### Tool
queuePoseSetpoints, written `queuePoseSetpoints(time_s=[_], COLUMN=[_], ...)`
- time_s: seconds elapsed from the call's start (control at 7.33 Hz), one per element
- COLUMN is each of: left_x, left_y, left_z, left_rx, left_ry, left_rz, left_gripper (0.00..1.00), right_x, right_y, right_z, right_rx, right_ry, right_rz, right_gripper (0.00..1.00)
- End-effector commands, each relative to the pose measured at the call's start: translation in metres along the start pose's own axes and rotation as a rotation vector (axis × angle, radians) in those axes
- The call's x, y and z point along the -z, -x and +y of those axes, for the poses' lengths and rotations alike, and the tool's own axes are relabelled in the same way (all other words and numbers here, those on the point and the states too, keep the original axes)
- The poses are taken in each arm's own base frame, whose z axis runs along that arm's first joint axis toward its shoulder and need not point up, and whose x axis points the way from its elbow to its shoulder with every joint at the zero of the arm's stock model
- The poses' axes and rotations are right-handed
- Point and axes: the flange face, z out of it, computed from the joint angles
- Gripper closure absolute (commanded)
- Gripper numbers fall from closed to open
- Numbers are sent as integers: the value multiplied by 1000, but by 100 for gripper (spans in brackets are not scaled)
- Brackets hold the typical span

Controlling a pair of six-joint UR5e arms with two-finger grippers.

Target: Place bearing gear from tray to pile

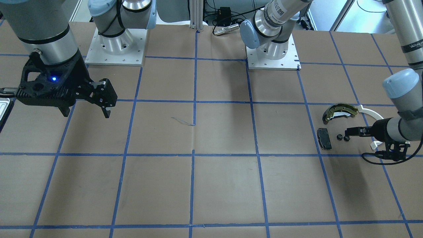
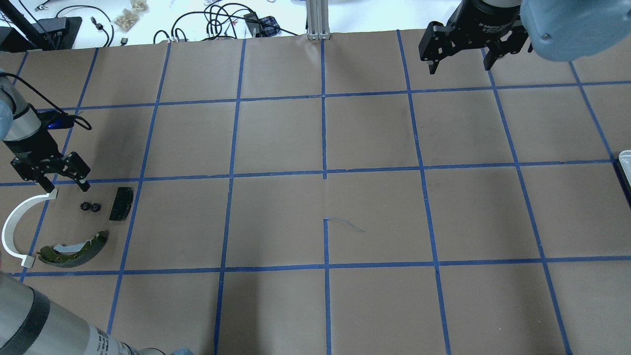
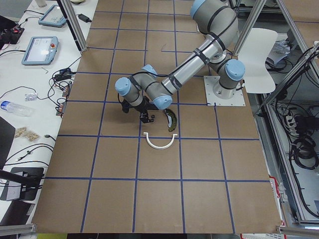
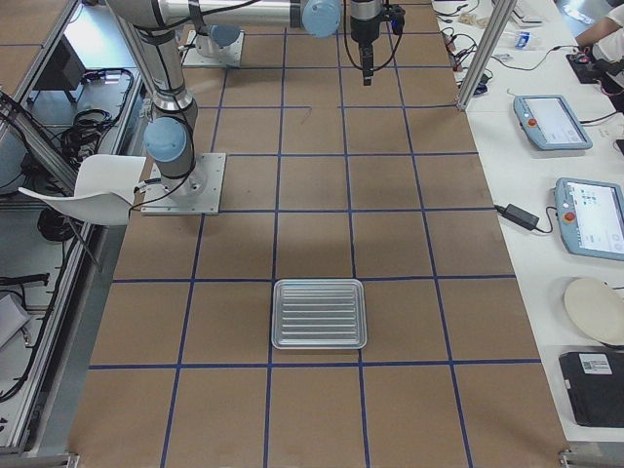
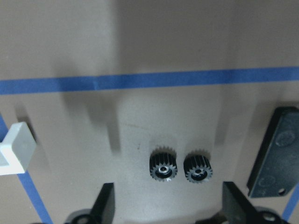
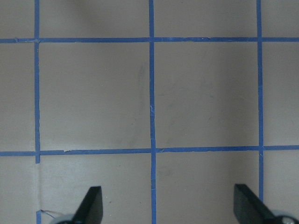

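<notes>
1. Bearing gear (image 5: 163, 165) lies flat on the brown paper (image 2: 325, 138) within the pile (image 1: 340, 110). A second gear (image 5: 198, 168) sits just beside it. Both rest between the black pad (image 2: 121, 203) and the white arc strip (image 2: 7, 229), with the olive brake shoe (image 2: 69, 255) curving nearby.
2. Each gear is small, black and toothed, with a bright bore. They are probably light, rigid and hard, and apt to skid. Pinching across the toothed rim looks the surest hold.
3. Left gripper (image 2: 67, 188) hovers near the gears, fingers spread and gripping nothing.
4. Right gripper (image 2: 459, 64) hangs well apart over bare paper, fingers likewise spread and empty.
5. Tray (image 4: 319, 314), ribbed silver metal with rounded corners, sits toward the robot's right end of the table, with nothing visible in it.
</notes>
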Motion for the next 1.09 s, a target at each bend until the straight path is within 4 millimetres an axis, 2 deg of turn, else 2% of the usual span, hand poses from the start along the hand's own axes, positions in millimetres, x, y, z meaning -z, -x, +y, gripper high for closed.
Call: queuePoseSetpoints(time_s=[0.0, 0.14, 0.27, 0.41, 0.55, 0.82, 0.95], left_x=[101, 145, 171, 194, 211, 228, 222], left_y=[-49, -89, -138, -188, -223, -288, -328], left_z=[8, 7, 10, 27, 48, 86, 102], left_rx=[-15, -57, -117, -114, -75, -109, -124], left_ry=[-67, -129, -173, -214, -259, -306, -305], left_rz=[-8, -60, -98, -79, -4, -16, -10], left_gripper=[0, 0, 0, 0, 0, 0, 0], right_x=[2, 1, 1, -1, -7, -18, -19], right_y=[0, 0, 0, -1, -1, 0, -4], right_z=[0, -1, -1, -2, -3, -6, -5], right_rx=[-1, -1, 2, -1, -8, -10, -16], right_ry=[-3, -3, -3, 0, 15, 38, 42], right_rz=[0, 0, 1, 0, 0, -5, -4], right_gripper=[0, 0, 0, 0, 0, 0, 0])
